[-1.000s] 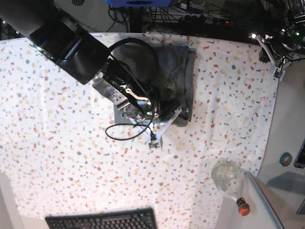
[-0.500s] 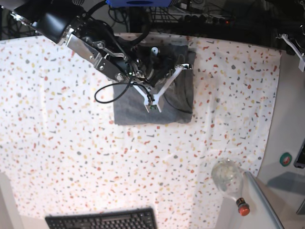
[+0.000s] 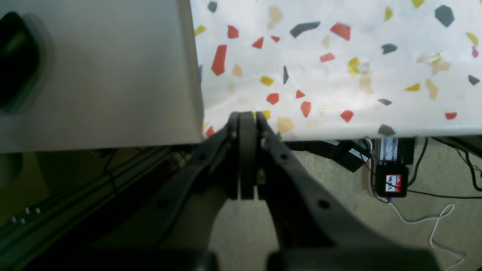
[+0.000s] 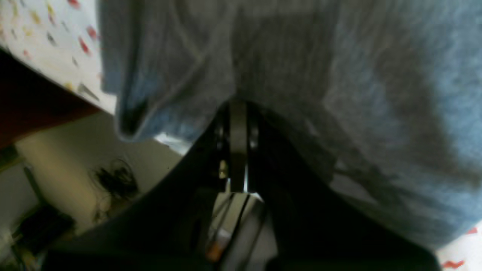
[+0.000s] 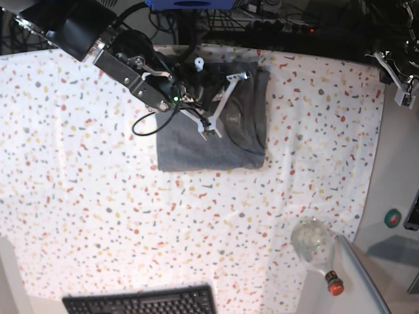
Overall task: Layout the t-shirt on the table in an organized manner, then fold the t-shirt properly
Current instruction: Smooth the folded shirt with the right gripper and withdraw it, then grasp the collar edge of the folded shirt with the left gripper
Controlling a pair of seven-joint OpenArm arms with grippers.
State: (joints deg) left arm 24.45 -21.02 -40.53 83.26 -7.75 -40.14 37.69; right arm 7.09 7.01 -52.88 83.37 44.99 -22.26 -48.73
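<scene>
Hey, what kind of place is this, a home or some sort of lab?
Probably a robotics lab or workshop: a folded t-shirt on a speckled table, a keyboard at the near edge, and cables and electronics massed behind.

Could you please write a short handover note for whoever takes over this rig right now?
Right end effector: shut, empty, above the t-shirt.
Left end effector: shut, empty, off the far corner of the table.
T-shirt: folded into a compact rectangle near the table's far edge.
Done: layout and folding appear complete.
Left: check the fold's neatness; the right edge looks slightly bunched.
</scene>
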